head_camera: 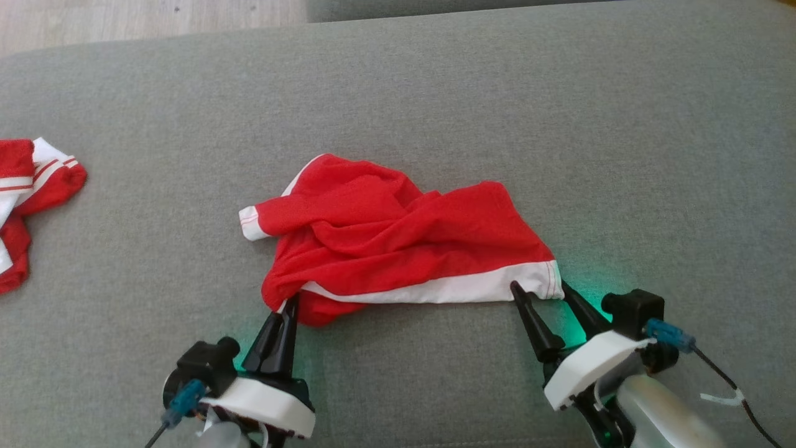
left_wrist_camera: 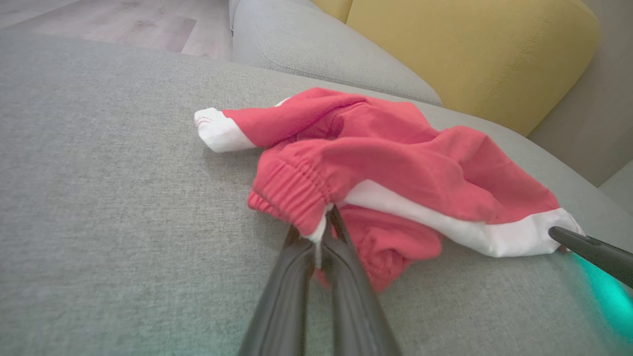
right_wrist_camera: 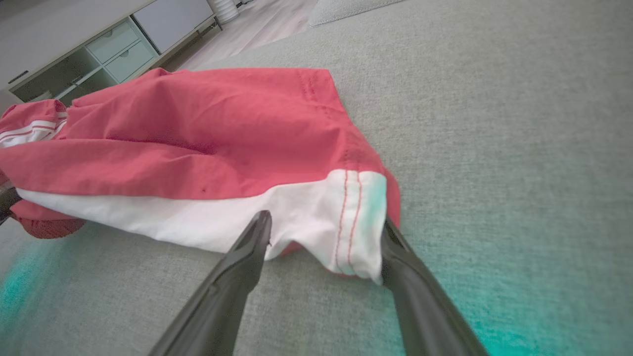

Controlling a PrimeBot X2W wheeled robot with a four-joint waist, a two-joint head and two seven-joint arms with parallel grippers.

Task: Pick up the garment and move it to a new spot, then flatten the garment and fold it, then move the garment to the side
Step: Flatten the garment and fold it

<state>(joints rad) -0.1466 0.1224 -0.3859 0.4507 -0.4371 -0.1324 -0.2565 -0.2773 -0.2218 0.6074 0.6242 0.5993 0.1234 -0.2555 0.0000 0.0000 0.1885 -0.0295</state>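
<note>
**Head view.** Red garment point(head_camera: 404, 230) with white trim, crumpled, at the middle of a grey sofa cushion point(head_camera: 435, 93). White band along its near edge; white-cuffed leg end pointing to the view's left. Left gripper point(head_camera: 289, 302) at lower left, jaws pinched together on the near left corner of the garment. Right gripper point(head_camera: 539, 285) at lower right, jaws spread apart, tips either side of the white hem corner at near right, nothing clamped. Green glow point(head_camera: 591, 292) on the cushion just beside the right gripper. Second garment point(head_camera: 25, 199), red and white, at the far left edge, well apart from the first. Strip of wooden floor point(head_camera: 124, 18) at top left.

**Left wrist view.** Own jaws narrowed to a thin wedge, gathered elastic waistband and a white edge nipped between the tips. Rest of the garment heaped beyond, white band running off to the right as far as one dark finger of the other arm at the white corner. Yellow backrest point(left_wrist_camera: 470, 49) at upper right, behind the cushion.

**Right wrist view.** Own jaws wide. White hem with red double stitching lying slack between them, its corner draped against the right-hand finger, the left-hand tip at the hem's lower edge. Red cloth rumpled beyond. Cabinet point(right_wrist_camera: 113, 44) with drawers at top left.
</note>
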